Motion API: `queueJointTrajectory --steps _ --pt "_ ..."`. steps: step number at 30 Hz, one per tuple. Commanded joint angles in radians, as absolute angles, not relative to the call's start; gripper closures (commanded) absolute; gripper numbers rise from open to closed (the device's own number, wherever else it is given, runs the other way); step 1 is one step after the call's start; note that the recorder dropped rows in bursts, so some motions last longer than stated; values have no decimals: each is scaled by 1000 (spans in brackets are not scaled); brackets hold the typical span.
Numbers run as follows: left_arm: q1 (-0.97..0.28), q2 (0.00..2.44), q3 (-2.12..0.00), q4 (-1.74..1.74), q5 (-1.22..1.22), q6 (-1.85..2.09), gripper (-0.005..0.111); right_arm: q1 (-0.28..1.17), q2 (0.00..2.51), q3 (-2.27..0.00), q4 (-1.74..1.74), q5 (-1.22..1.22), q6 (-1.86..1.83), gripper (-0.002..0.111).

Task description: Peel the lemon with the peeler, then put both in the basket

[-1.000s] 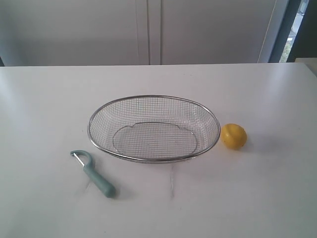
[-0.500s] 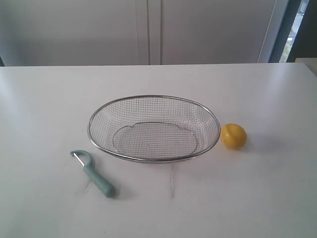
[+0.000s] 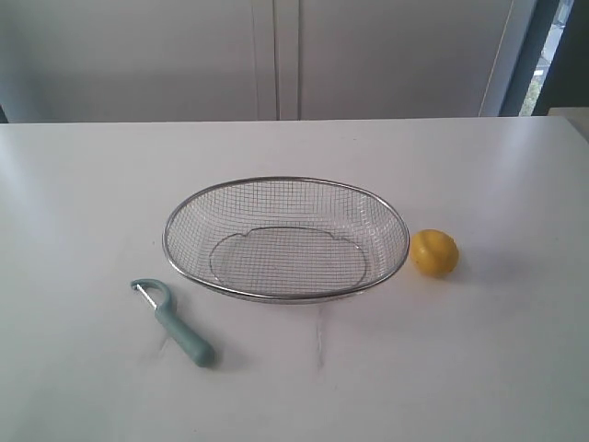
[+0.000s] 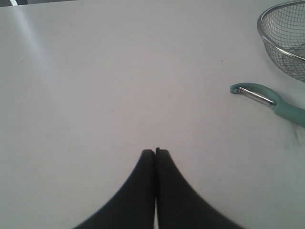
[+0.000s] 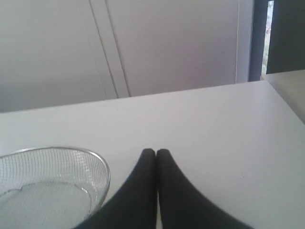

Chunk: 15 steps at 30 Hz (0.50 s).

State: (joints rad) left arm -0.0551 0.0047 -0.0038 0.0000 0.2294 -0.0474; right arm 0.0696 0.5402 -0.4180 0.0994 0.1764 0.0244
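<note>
WHITE TABLE, THREE OBJECTS: On a white table (image 3: pixel 83 184), we find the wire-mesh basket (image 3: pixel 276 179) sitting at the centre, its long side toward the exterior camera. The lemon (image 3: pixel 433 252) rests on the tabletop just beside the basket's right end. It is close to the rim but, as far as we can make out from this angle, not touching it. The peeler (image 3: pixel 175 324) lies flat on the table near the basket's front left, clear of the rim. Its hooked head and metal blade point away to the left, and its teal handle slants toward the near edge. Through the wrist cameras we see both arms poised above the table. The left gripper (image 4: pixel 155 151) has its two dark fingers pressed together with nothing between them. It hangs over bare tabletop, well apart from the peeler's head. The right gripper (image 5: pixel 156 151) is likewise closed on nothing, near one end of the basket. Pale cabinet doors (image 3: pixel 276 55) stand behind the table.
</note>
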Motion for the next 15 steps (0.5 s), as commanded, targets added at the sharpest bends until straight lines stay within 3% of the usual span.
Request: queueJointTrajectory --steps 1,15 --pt "-52 0 0 0 231 -47 107 74 604 -483 94 293 -45 108" --pt "-52 0 0 0 231 -47 107 74 832 -721 94 538 -216 108"
